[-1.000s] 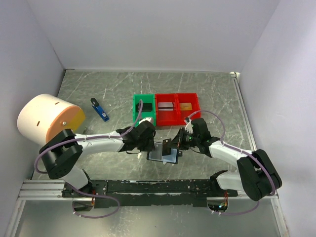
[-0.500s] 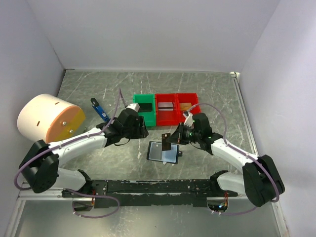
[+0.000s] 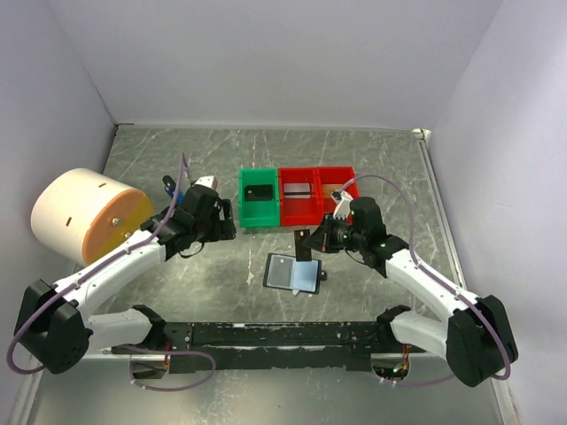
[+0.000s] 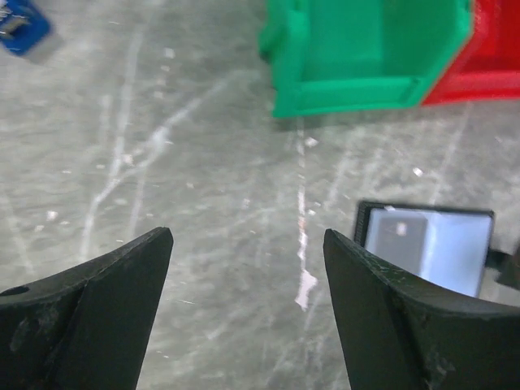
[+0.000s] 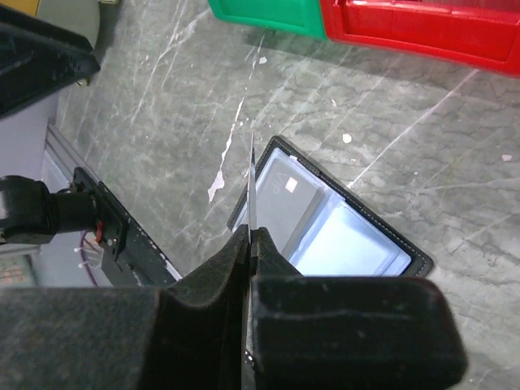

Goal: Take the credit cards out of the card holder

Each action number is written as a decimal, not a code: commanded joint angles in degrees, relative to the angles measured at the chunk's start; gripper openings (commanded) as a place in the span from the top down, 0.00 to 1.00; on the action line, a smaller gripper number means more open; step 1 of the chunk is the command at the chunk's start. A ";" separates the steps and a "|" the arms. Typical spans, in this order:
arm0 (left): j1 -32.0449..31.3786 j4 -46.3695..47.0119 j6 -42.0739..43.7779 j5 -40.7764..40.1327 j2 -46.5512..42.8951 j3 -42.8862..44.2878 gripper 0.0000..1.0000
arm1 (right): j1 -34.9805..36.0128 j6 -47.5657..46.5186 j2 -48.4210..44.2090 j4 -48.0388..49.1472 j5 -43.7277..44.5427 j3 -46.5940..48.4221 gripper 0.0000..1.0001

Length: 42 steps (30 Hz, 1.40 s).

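The card holder (image 3: pixel 292 272) lies open on the table, its pale blue sleeves up; in the right wrist view a grey card (image 5: pixel 284 195) still sits in the left sleeve of the card holder (image 5: pixel 349 244). My right gripper (image 3: pixel 312 241) hangs just above its far edge, shut on a black credit card (image 3: pixel 303 248), seen edge-on (image 5: pixel 252 183) between the closed jaws. My left gripper (image 3: pixel 217 223) stands open and empty to the left of the holder (image 4: pixel 426 244), fingers (image 4: pixel 122 280) wide apart. More cards lie in the bins: black (image 3: pixel 259 193), silvery (image 3: pixel 299 189), orange-gold (image 3: pixel 334 189).
A green bin (image 3: pixel 243 199) and two red bins (image 3: pixel 316 212) stand in a row behind the holder. A blue and black stick (image 3: pixel 172 188) lies at the back left. A big white and orange drum (image 3: pixel 84 221) fills the left side. Walls close in left, right and behind.
My left gripper has opened and drawn back to the left, away from the holder. My right gripper has moved slightly back and up with the black card, clear of the holder.
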 commanded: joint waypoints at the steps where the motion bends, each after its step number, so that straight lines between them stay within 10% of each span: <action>1: 6.78 -4.12 5.09 -0.77 -1.29 2.51 0.12 | 1.19 -4.39 -3.55 -0.98 4.60 2.03 1.00; 12: 16.52 -1.89 11.80 6.06 -4.16 1.89 0.08 | 18.83 -32.19 -1.53 4.34 30.09 11.88 1.00; 21: 16.52 -3.51 12.45 0.04 -9.00 1.69 0.07 | 20.82 -61.57 20.65 6.81 29.28 28.14 1.00; 42: 16.60 -4.19 11.42 -4.53 -14.20 1.02 0.04 | 20.77 -79.06 48.84 3.90 34.90 48.09 1.00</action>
